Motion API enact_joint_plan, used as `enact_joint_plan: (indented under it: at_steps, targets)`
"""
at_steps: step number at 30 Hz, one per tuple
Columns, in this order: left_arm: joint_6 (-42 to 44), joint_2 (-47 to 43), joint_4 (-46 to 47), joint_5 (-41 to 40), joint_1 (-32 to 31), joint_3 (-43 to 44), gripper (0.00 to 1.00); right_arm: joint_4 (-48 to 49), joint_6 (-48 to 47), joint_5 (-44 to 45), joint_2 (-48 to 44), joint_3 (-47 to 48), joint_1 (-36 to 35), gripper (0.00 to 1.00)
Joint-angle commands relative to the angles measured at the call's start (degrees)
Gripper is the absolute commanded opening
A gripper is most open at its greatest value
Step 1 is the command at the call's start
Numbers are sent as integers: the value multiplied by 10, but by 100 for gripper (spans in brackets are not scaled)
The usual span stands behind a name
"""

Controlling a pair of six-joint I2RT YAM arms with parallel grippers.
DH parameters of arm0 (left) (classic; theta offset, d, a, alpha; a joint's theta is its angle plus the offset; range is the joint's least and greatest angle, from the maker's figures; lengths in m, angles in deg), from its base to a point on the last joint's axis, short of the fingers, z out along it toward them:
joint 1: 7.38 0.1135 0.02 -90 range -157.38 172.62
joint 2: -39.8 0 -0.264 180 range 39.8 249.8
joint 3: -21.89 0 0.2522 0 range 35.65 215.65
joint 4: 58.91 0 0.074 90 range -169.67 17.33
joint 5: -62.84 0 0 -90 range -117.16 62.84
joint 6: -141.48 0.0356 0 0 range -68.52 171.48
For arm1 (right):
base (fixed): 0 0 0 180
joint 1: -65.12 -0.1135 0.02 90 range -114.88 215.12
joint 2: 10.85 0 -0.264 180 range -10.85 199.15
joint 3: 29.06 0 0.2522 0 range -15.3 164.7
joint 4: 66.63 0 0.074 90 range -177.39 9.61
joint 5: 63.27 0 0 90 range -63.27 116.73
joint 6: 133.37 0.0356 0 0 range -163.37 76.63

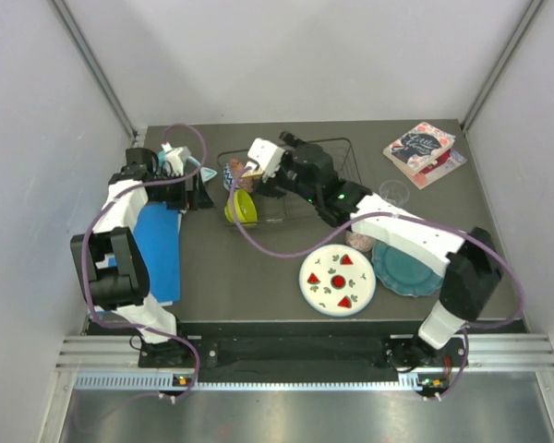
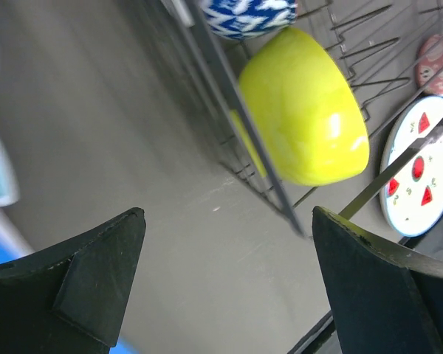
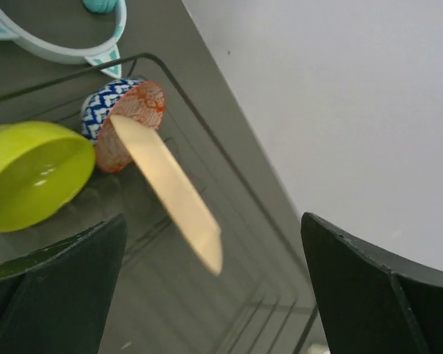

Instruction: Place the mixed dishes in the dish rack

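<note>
- Top view: the dish rack [image 1: 337,161] sits mid-table at the far side. The right gripper [image 1: 257,172] hangs over its left end, and the left gripper [image 1: 196,187] waits just beside that end. 2 plates lie outside the rack near the front: the white watermelon-slice plate [image 1: 338,280] and the teal scalloped plate [image 1: 408,269].
- Left wrist: the jaws are spread wide, with nothing between them. The small yellow-green bowl [image 2: 303,118] is tipped on its side in the rack, with the small red-blue patterned bowl [image 2: 247,13] beside it.
- Right wrist: the jaws are wide apart, gripping nothing. The wooden spatula [image 3: 170,192] stands tilted on edge in the rack, against the patterned bowl.
</note>
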Motion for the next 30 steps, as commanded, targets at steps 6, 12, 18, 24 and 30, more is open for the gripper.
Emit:
enact_joint_plan:
  at_steps: [6, 12, 18, 24, 30]
  targets:
    - [229, -80, -224, -50, 75, 115, 99, -193, 512, -66, -259, -115, 111, 100]
    - [317, -233, -265, -133, -44, 50, 99, -251, 690, 97, -527, -389, 122, 97]
    - [240, -265, -240, -208, -250, 26, 99, -391, 823, 116, -594, -448, 123, 93]
    - [202, -195, -176, -256, -390, 17, 99, -494, 941, 69, -476, -437, 124, 100]
    - [216, -110, -154, -277, -462, 39, 99, -435, 974, 38, -494, -503, 135, 100]
